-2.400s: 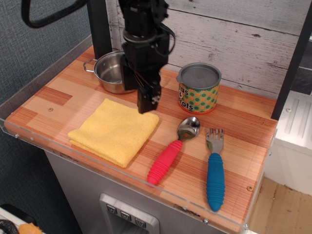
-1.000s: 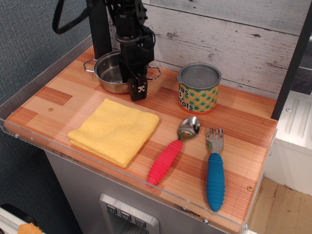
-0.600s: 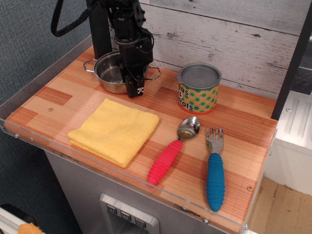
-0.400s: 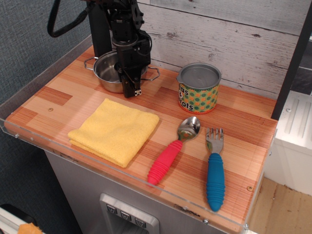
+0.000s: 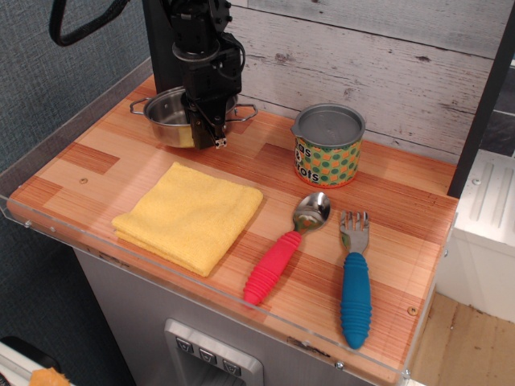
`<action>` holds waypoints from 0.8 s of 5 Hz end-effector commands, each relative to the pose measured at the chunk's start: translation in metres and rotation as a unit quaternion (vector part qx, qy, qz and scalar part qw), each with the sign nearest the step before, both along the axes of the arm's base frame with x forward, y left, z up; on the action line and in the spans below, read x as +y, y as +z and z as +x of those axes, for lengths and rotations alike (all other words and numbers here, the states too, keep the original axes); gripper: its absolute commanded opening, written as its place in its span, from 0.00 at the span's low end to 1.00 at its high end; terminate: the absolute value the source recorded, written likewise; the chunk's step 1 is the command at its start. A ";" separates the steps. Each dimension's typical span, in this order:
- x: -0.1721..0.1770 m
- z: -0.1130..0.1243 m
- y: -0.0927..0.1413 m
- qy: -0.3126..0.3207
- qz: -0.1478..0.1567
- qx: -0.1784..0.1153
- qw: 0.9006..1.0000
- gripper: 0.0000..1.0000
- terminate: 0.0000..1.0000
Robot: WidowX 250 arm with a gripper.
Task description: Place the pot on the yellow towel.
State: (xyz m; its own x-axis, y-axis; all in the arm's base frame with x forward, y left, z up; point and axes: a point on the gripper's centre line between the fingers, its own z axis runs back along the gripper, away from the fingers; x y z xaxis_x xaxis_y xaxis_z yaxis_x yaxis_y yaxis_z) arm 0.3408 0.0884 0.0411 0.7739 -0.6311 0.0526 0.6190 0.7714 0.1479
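Presently, the end effector (image 5: 211, 133) stood at the rear left of the worktop (image 5: 402, 233), pointing down over the near right rim of the pot (image 5: 167, 117). Its black fingers (image 5: 216, 138) overlapped the pot's rim and wall on the side facing the camera. The fingers were pinching the rim.

The pot sat near the back wall, at the left rear corner of the worktop, partly covered by the arm. One wire loop handle projected to the left and the other to the right, behind the end effector. Whether the pot base rested on the worktop or was raised clear of it could not be determined.

The yellow towel (image 5: 189, 215) lay flat and folded in front of the pot, toward the front left edge, apart from the pot and carrying nothing.

The dotted can (image 5: 327, 146), with its grey lid, stood upright to the right of the pot, near the back wall. The red-handled spoon (image 5: 286, 248) lay in front of the can, just right of the towel. The blue-handled fork (image 5: 354, 280) lay beside the spoon on its right, apart from it.
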 end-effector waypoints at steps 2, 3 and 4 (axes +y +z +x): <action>-0.036 -0.038 0.027 0.030 0.034 -0.021 0.999 0.00 0.00; -0.046 -0.055 0.026 0.052 0.031 -0.020 0.998 0.00 0.00; -0.050 -0.074 0.018 0.056 0.045 -0.014 0.997 0.00 0.00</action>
